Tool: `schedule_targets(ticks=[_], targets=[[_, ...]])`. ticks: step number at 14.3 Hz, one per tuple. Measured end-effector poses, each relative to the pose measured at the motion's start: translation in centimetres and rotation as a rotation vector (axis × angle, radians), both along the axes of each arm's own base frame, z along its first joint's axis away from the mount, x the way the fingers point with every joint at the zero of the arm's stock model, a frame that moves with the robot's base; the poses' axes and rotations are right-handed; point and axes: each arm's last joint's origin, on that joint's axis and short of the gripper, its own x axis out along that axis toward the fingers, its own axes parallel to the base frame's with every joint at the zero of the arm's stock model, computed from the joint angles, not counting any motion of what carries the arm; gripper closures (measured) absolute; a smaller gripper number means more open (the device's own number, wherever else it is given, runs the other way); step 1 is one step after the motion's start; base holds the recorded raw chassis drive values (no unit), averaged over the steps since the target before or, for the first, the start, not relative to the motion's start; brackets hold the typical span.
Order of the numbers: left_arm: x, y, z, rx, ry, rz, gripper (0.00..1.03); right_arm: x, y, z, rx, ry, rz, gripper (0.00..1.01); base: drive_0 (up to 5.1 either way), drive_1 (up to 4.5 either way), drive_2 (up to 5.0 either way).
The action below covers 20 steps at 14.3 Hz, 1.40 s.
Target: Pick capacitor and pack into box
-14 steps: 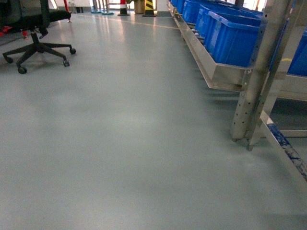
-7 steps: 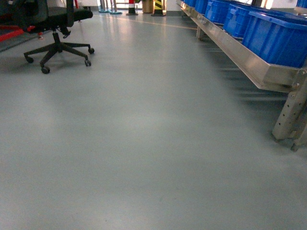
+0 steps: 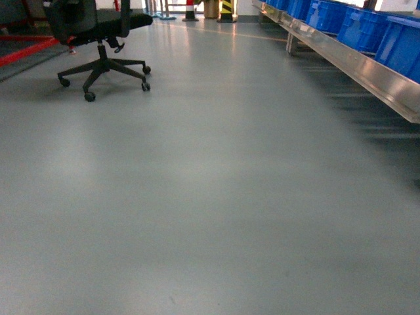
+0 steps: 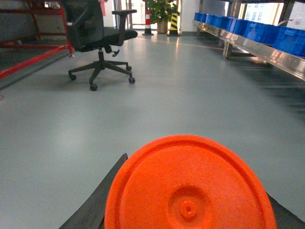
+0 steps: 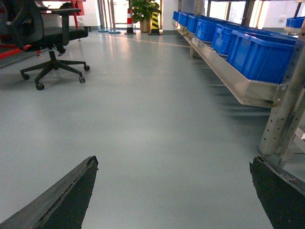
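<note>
An orange round lid (image 4: 190,186) is clamped between the left claw's (image 4: 190,210) dark fingers (image 4: 97,202), low in frame; the right claw (image 5: 174,191) is spread wide, empty.

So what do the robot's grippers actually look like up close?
Only the fingers show. The right gripper has two dark, nearly black, wedge-shaped fingers with rough, worn edges. The left gripper's fingers look equally dark and flat. No cables or markings are visible.

Orange disc (image 4: 189,186) hiding left jaws
</note>
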Motion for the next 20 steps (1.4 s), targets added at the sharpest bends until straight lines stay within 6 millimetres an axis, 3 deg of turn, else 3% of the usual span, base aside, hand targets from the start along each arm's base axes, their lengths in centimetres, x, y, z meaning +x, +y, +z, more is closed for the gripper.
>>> schedule_targets(ticks=[20], targets=[[0.0, 0.01, -0.05, 0.0, 0.005, 0.0, 0.6, 0.0, 0.01, -0.01, 0.0, 0.001, 0.002, 0.03, -4.9, 2.44, 2.4]])
